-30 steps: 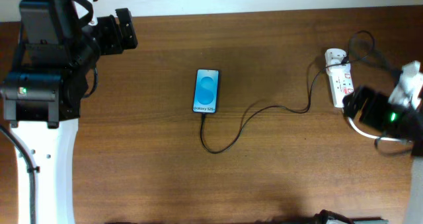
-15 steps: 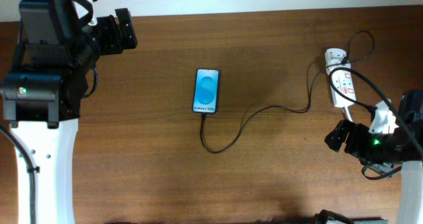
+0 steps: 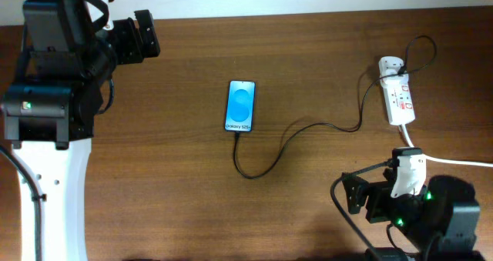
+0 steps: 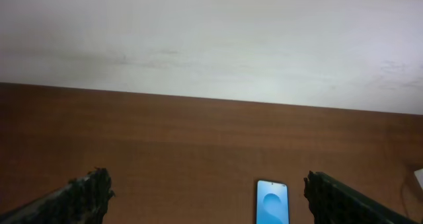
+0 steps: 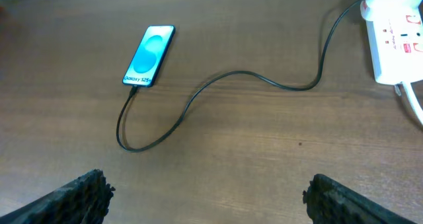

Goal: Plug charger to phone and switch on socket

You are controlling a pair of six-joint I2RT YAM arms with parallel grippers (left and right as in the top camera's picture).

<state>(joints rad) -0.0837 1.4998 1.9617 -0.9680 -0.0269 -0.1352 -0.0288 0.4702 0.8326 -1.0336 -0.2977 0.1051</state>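
Plugging done by the look of it, switching on not yet.

Overhead: small black-framed smartphone with bright blue screen flat mid-table, thin black charger cable looping from its near end to the white oblong power strip at far right, long axis pointing away from the near edge, beyond and right of the right gripper; left gripper well apart, far left. Left wrist: fingers spread wide, gripping nothing. Right wrist: likewise wide apart and empty, power strip at upper right, so probably a job for this nearer arm.

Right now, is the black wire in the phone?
Plugged in, it seems: the charger cable meets the phone's bottom edge and ends there. The tip is too small to see.
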